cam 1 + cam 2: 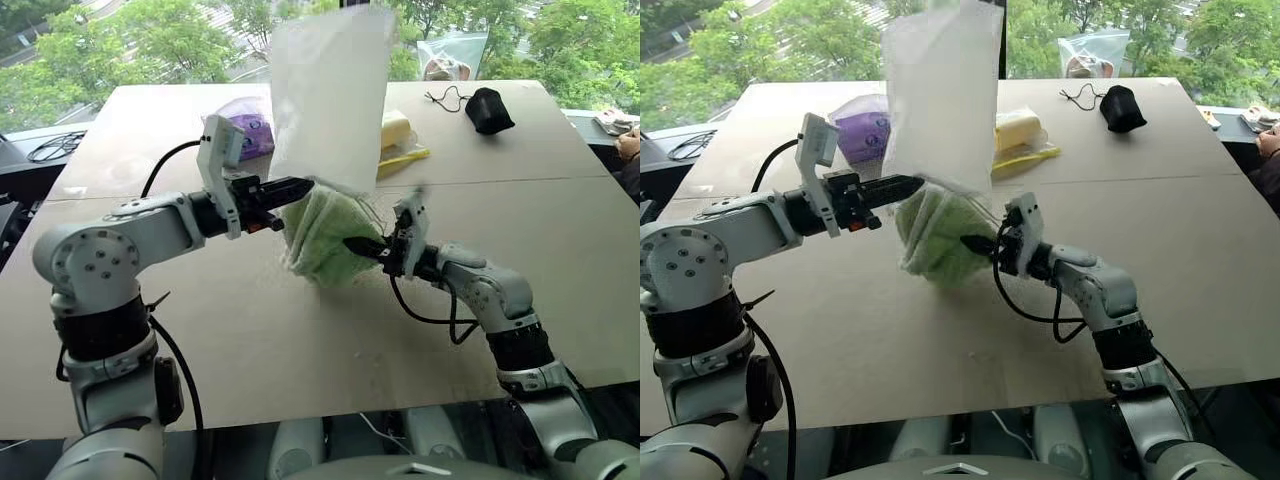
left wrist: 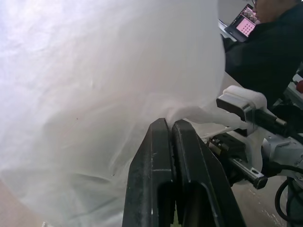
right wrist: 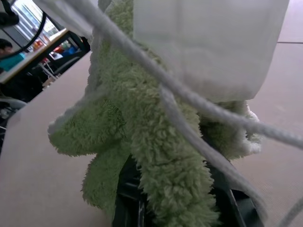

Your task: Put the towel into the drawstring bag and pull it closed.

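Beige table before a window with green trees, some small clutter at its far side: purple tissue pack, yellow items in a clear packet, black pouch with a cord toward 1 o'clock. Above the middle of the table, drawstring bag held up in the air, standing tall toward 12 o'clock, its gathered lower edge pinched by the left gripper, fingers pressed together on the thin fabric. Directly under the bag, towel hanging as a green bundle, clamped at its 3 o'clock side by the right gripper, jaws narrow on the thick terry. White cord lying across the towel in the right wrist view. Towel seemingly at the bag's mouth, mostly outside, touching the neck; how much is already inside, cannot tell. Probably early to middle stage: towel not yet pushed in, cords not yet pulled, neck not closed
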